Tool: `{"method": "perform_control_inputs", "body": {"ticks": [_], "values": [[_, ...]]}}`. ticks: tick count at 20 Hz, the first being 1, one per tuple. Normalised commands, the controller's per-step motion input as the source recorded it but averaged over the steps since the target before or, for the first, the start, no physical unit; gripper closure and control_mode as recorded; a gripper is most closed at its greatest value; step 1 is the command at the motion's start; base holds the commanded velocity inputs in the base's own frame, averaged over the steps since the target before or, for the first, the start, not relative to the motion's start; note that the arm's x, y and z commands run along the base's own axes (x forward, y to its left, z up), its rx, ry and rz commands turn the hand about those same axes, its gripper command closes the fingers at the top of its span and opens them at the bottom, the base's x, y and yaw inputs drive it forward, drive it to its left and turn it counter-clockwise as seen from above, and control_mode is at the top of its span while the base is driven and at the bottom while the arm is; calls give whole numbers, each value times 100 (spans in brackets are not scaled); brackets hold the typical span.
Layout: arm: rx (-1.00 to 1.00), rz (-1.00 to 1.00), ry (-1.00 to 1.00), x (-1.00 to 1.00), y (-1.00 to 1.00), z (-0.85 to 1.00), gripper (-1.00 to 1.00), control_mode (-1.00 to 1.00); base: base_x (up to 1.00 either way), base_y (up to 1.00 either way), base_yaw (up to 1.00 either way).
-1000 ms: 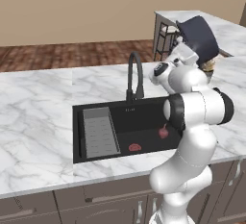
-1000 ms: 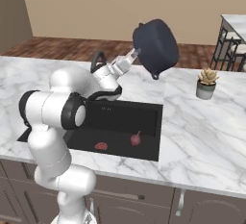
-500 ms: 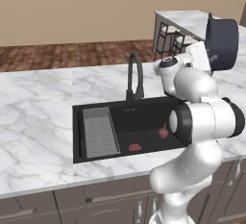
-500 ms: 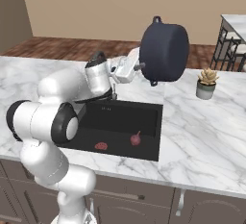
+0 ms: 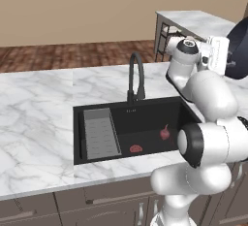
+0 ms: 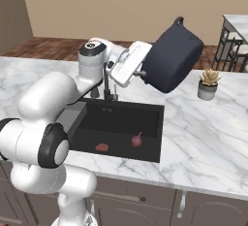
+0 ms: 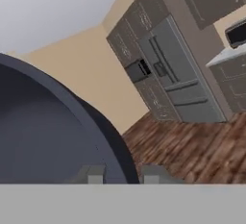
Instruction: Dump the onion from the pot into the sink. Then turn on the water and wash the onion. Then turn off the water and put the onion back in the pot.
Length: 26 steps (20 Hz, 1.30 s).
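Observation:
My gripper (image 6: 142, 72) is shut on the rim of the dark navy pot (image 6: 172, 62), which hangs tipped on its side above the counter just right of the sink (image 6: 121, 113). In the left base view the pot (image 5: 238, 50) is at the far right edge, with the gripper (image 5: 231, 66) at its rim. The hand view has the pot's rim (image 7: 103, 141) running between the fingertips of the gripper (image 7: 122, 172). The reddish-purple onion (image 5: 164, 133) (image 6: 137, 140) lies on the sink (image 5: 126, 106) floor. Water is out of view at the faucet (image 5: 137, 74).
A red drain disc (image 5: 136, 148) sits left of the onion and a grey ribbed tray (image 5: 99, 133) lines the sink's left side. A small potted plant (image 6: 209, 84) stands on the counter right of the pot. Marble counter surrounds the sink.
The arm has swung the pot to the right, away from above the sink, and rolled it. The onion has stayed in the sink.

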Motion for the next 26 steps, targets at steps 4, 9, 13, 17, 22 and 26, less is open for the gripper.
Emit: {"method": "perform_control_inputs", "body": {"ticks": [4, 9, 13, 17, 22, 26], "values": [[19, -11, -33, -29, -15, -56, 100, -100, 0, 0, 0], [17, -12, -24, -13, -11, -60, 100, -100, 0, 0, 0], [9, -15, -19, 0, 0, -45, 100, -100, 0, 0, 0], [2, -7, -10, 15, 0, -33, 100, -100, 0, 0, 0], [0, -1, -10, 24, 0, -30, 100, -100, 0, 0, 0], [0, 0, -15, 28, -1, -38, 100, -100, 0, 0, 0]]}}
